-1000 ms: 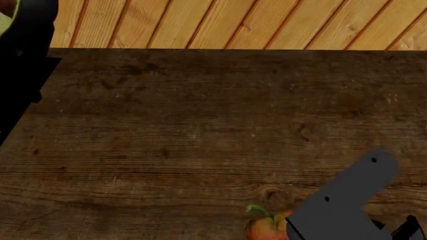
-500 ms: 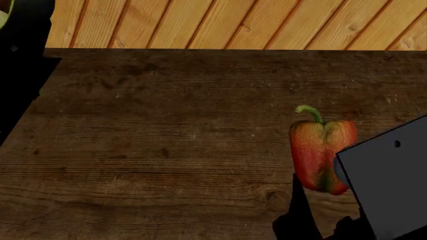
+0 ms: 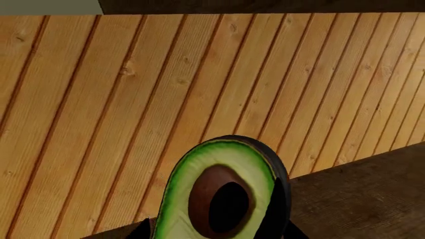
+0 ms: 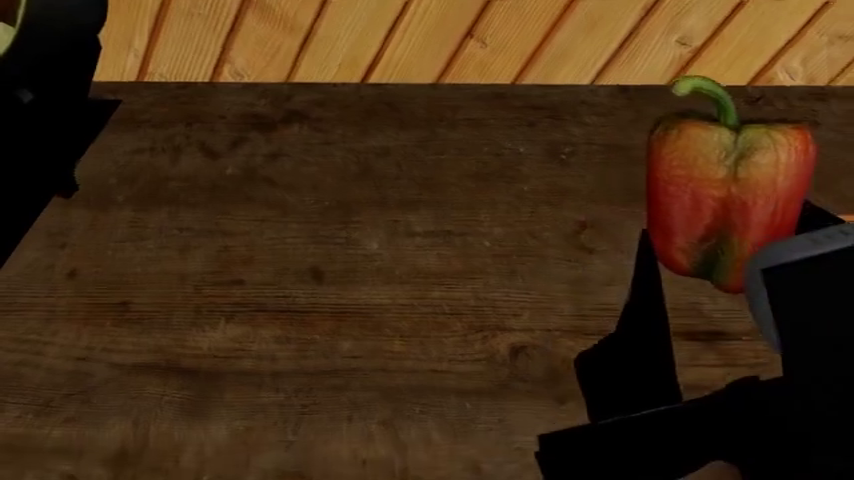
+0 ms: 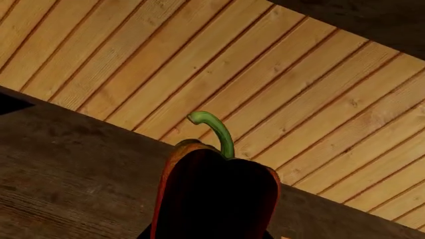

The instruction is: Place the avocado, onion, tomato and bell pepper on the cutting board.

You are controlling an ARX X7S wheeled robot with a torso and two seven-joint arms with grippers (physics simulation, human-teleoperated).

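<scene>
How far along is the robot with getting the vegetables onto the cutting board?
Nothing looks placed yet: no cutting board shows in any view. In hand: the right gripper holds the bell pepper above the dark table, and the left gripper holds the avocado. Onion and tomato are out of sight, so all four placements remain.

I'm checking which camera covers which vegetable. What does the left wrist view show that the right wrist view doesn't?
Only the left wrist view shows the avocado, cut face and brown pit toward the camera, held in the left pincer. Only the right wrist view shows the bell pepper, green stem up, in the right pincer. Both share the dark wooden table and light plank wall.
</scene>
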